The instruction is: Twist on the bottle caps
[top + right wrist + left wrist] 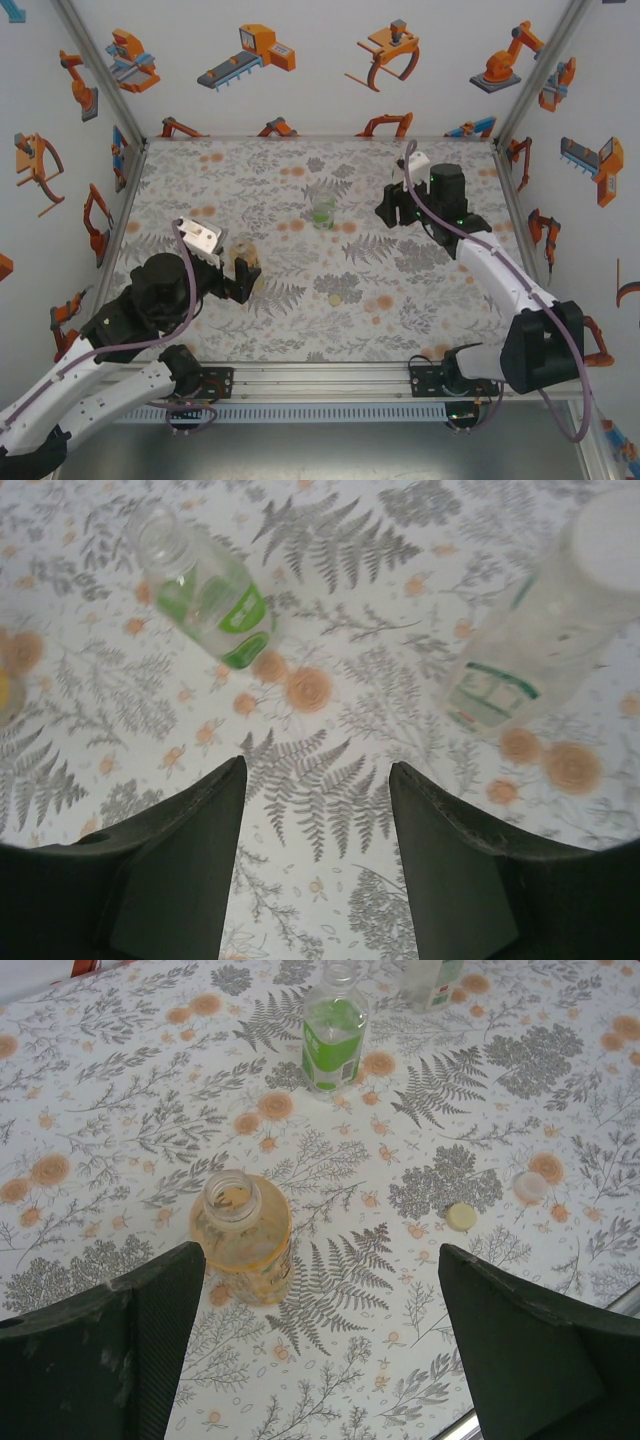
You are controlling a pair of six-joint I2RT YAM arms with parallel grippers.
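L end effector point(320, 1270) spread; amber btl point(242, 1235) upright, mouth up.

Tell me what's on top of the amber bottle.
Nothing: the amber bottle has an open, uncapped mouth. A yellowish cap and a white cap lie on the mat, away from it. How much it holds inside cannot be told.

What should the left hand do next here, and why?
Probably ease forward and close on the amber bottle to steady it. The left hand is open and holds nothing, the bottle stands uncapped just ahead of its fingers, and the yellowish cap lies loose off to the side, so a firm hold on the bottle seems to come before capping.
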